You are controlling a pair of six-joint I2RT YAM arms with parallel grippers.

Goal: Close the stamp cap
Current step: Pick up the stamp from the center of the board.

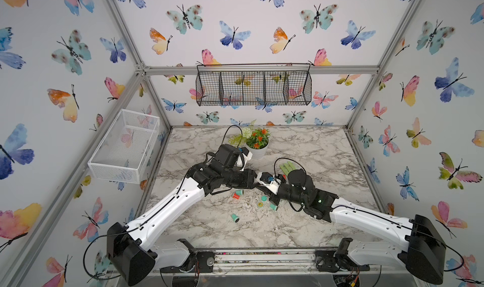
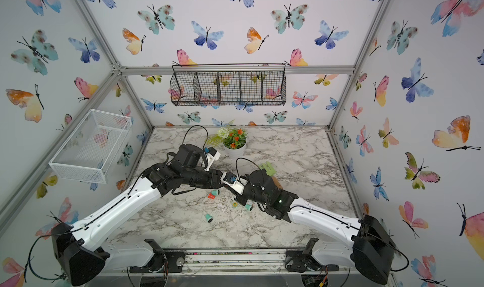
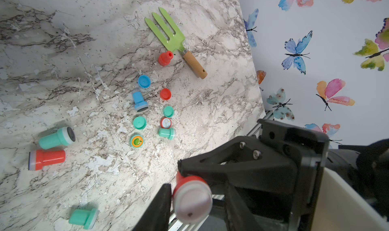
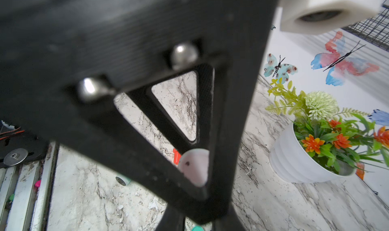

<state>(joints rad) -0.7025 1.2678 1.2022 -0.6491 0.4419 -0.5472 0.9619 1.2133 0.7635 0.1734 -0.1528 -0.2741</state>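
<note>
A red stamp (image 3: 190, 195) hangs above the marble table, its pale uncapped face turned up toward the cameras. My right gripper (image 3: 181, 170) reaches in from the side and is shut on its narrow handle. My left gripper (image 3: 196, 190) is open around the stamp's head: one finger (image 3: 163, 200) touches it and the other stands a little apart. The stamp's face (image 4: 194, 166) also shows through the left gripper's finger frame in the right wrist view. A plain red cap (image 3: 165, 94) and a red-rimmed picture cap (image 3: 165, 122) lie on the table. In both top views the crossed wrists hide the jaws.
Several loose stamps lie about: red (image 3: 47, 159), teal (image 3: 56, 137), teal (image 3: 84, 218), blue (image 3: 139, 102). Blue (image 3: 144, 81) and teal (image 3: 139, 122) caps lie among them. A green garden fork (image 1: 286, 168) and a white flowerpot (image 1: 258, 152) stand behind the arms.
</note>
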